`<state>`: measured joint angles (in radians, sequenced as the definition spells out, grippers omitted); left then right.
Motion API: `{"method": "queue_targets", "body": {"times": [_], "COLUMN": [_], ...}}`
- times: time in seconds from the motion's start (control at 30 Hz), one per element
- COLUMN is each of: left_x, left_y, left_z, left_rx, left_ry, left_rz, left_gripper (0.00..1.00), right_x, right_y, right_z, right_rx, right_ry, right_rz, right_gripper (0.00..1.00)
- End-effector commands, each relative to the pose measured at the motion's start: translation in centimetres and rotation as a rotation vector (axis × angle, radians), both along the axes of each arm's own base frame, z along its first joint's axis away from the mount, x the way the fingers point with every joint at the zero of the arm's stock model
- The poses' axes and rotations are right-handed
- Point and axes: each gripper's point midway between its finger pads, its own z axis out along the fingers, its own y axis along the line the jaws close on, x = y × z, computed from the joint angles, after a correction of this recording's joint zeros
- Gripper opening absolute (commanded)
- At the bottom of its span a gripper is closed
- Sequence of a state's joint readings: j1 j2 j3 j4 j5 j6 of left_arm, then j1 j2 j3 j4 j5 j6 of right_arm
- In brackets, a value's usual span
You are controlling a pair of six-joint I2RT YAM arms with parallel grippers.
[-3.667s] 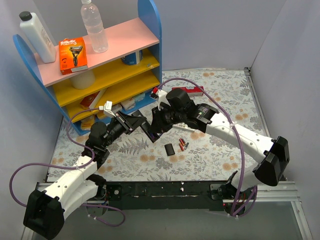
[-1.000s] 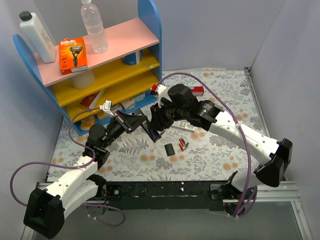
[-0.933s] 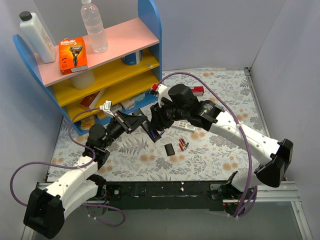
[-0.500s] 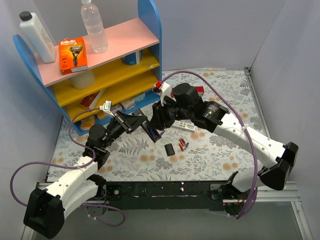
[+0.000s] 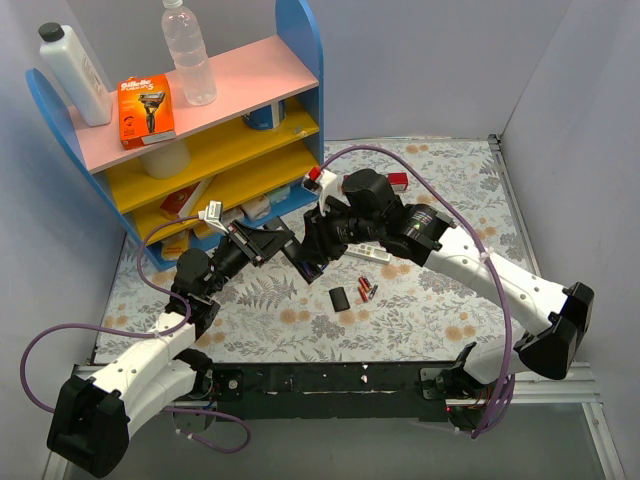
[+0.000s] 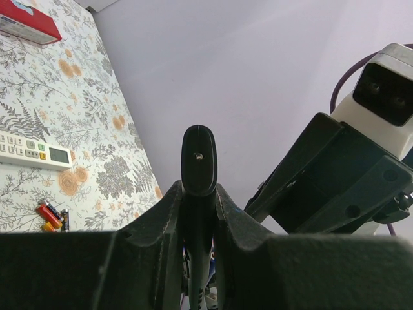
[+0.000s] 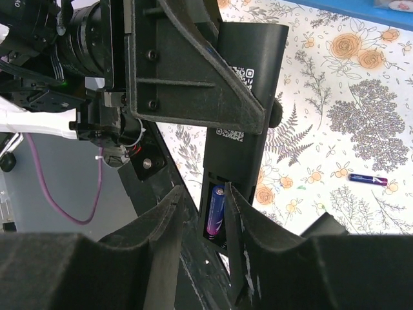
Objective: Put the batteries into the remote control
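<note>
Black plastic, that's the remote control (image 7: 248, 97), and it's held up off the floral table (image 5: 440, 310) between the two arms, back side turned to the right wrist camera. Its battery compartment (image 7: 217, 175) is uncovered at the low end, and one blue-purple battery (image 7: 216, 208) can be seen sitting inside it. Whether a second cell is in there can't be told. The other batteries are left on the table: a small red and dark bunch (image 5: 366, 290) right beside a flat black cover (image 5: 341, 299), plus one purple cell (image 7: 369, 179) lying apart. The left gripper (image 6: 199, 194) is clamped tight on the remote's body. The right gripper (image 7: 205, 194) is held at the compartment with its jaws partly apart, straddling the seated battery, daylight showing on one side, so nothing is pinched
</note>
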<state>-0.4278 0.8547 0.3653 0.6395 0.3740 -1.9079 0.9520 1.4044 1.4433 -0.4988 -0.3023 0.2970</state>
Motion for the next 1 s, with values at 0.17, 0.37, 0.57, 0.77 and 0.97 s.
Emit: {"method": "queue_targets", "body": {"times": [0.17, 0.37, 0.57, 0.77, 0.97], "left_x": [-0.18, -0.16, -0.13, -0.18, -0.31], "left_y": [0.06, 0.03, -0.01, -0.06, -0.13], "left_z": [1.45, 1.49, 1.48, 1.43, 1.69], "left_rx": [-0.025, -0.025, -0.026, -0.024, -0.026], "left_ry": [-0.045, -0.047, -0.048, -0.048, -0.057], "left_rz": [0.004, 0.002, -0.001, -0.004, -0.011], "left_gripper": [0.00, 0.00, 0.00, 0.00, 0.00], "right_x": [-0.59, -0.69, -0.82, -0.74, -0.78], "right_y": [0.73, 0.96, 1.14, 1.18, 1.18], "right_z": [-0.03, 0.00, -0.28, -0.15, -0.32], "right_rx": [0.006, 0.008, 0.003, 0.004, -0.004], "right_ry": [0.015, 0.017, 0.020, 0.012, 0.011], "right_rz": [0.034, 0.046, 0.057, 0.055, 0.060], "right_gripper": [0.37, 0.36, 0.36, 0.36, 0.36]}}
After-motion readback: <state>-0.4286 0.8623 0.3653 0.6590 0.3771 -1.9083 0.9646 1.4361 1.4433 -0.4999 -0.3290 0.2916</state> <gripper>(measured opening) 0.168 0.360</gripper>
